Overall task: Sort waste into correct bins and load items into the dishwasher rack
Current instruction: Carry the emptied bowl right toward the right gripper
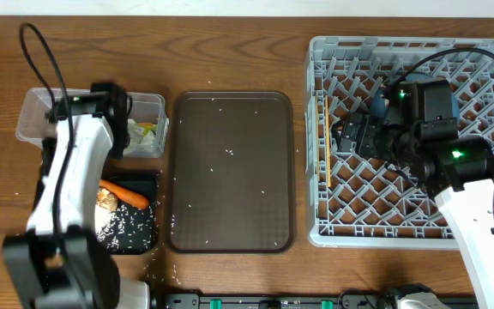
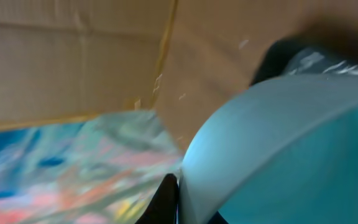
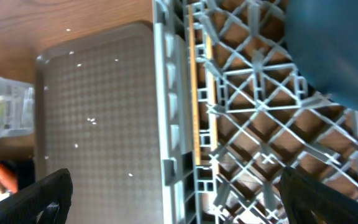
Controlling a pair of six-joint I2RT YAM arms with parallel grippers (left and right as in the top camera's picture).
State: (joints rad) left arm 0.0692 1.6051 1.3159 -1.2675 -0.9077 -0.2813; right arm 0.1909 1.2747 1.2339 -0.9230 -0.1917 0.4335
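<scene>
- View from above: left gripper (image 1: 112,107) closed, over the clear box (image 1: 33,116) at the table's (image 1: 230,51) left end, far side. Yellow-green wrapper (image 1: 147,130) and white paper (image 1: 137,144) inside that box. Black tray (image 1: 156,215) just nearer, with carrot (image 1: 125,194), brown lump (image 1: 105,199) and rice (image 1: 123,227). Serving tray (image 1: 230,215) mid-table, bare but for loose grains (image 1: 228,153). Rack (image 1: 478,60) at the right end. Right gripper (image 1: 350,136) above its left half, jaws spread wide, nothing between them. Blue patch (image 1: 376,106) just beside it among the pegs. Wooden sticks (image 1: 324,142) along the rack's left wall.
- Left wrist: badly blurred. One dark fingertip (image 2: 165,199) low centre, against a pale-blue curved surface (image 2: 278,143). Gripped, not merely alongside: a light-blue object, held by its rim, its identity impossible to tell.
- Right wrist: black fingertips (image 3: 42,196) in the lower corners, far apart, above the rack's left wall. Dark-blue rounded mass (image 3: 334,43) upper right, probably a plate, apart from both fingers.
- Step in hand, by judgement: the left arm's carrying of the light-blue object to the serving tray. Keep the fingers closed on it, bring it over the serving tray before letting go, and avoid spills toward the black tray. Bring the right arm from the rack toward mid-table, to the light-blue object. Loose grains not yet cleared.
</scene>
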